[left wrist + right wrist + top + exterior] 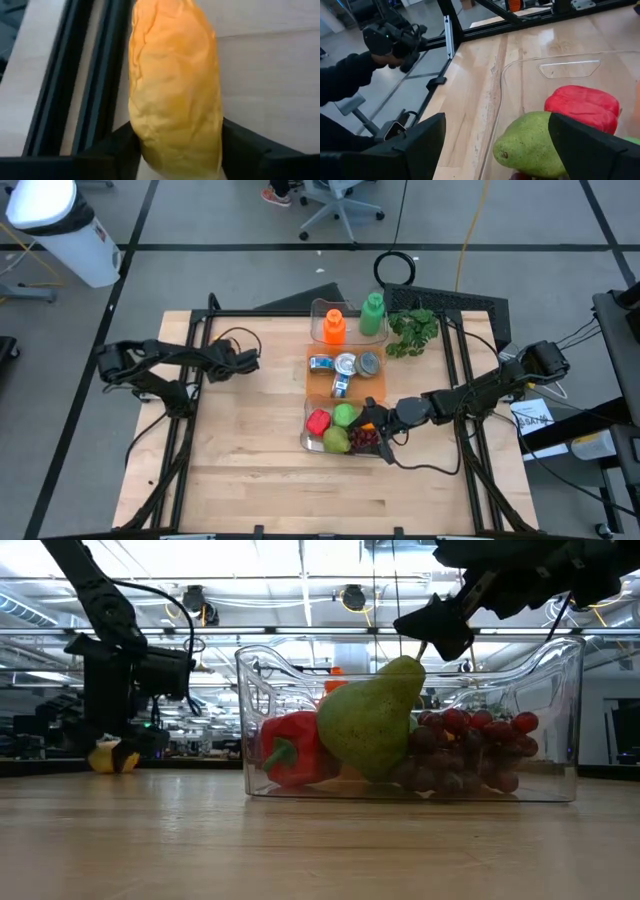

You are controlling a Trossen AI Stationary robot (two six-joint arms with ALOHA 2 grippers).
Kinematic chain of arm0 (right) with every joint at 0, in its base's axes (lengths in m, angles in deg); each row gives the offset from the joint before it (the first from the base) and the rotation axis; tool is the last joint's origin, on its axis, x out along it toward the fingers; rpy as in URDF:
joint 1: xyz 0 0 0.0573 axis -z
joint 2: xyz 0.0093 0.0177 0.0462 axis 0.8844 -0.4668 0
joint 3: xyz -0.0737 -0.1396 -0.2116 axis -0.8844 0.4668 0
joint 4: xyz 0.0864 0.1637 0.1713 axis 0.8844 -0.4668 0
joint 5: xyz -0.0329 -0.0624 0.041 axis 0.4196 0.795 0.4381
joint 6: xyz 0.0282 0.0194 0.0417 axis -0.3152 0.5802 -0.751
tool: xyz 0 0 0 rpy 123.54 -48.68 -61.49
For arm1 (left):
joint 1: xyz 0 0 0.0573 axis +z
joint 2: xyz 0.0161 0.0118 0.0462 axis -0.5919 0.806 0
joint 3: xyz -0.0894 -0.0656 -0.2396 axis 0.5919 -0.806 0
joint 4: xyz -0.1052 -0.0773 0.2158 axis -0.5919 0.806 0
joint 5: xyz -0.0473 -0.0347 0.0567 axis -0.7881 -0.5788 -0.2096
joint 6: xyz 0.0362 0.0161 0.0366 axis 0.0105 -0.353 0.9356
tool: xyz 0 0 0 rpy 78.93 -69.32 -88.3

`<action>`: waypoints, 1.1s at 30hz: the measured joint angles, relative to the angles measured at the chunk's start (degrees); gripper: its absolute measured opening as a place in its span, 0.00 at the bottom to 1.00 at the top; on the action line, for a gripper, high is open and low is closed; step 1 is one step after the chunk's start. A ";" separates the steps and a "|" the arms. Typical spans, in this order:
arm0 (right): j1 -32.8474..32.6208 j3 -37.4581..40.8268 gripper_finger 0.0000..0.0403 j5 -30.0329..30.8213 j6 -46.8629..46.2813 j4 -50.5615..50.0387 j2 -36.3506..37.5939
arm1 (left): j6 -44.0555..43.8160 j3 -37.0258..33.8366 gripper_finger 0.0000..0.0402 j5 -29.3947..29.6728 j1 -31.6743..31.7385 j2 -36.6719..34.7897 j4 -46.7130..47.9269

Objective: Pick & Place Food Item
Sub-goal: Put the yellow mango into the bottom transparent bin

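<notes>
A clear plastic bin (308,442) (560,690) rests on the wooden table and holds a green pear (337,441) (375,720) (530,147), a red pepper (318,421) (582,107), red grapes (465,745) and a green apple (345,415). My right gripper (383,430) (440,630) (497,125) hangs open just above the bin, with the pear below and between its fingers. My left gripper (250,362) (185,665) (175,150) is off to the table's left, low, and shut on a yellow-orange food item (175,85) that shows only in its wrist view. My left gripper pinches the yellow-orange food item between its two fingers, one finger (117,150) on each long side of its near end (175,145). The item runs forward along the fingers and is down close to the table.
Beyond the bin, an orange tray (345,365) carries cans. Behind it stand an orange bottle (334,327), a green bottle (372,315) and a leafy sprig (412,330). Black frame rails (200,330) run along the table's sides. Bare wood (250,480) lies toward the near edge.
</notes>
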 joint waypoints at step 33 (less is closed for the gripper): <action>3.97 -0.01 0.84 19.33 1.69 17.76 -1.09 | 51.07 3.61 0.51 -22.23 -40.45 -13.97 -61.90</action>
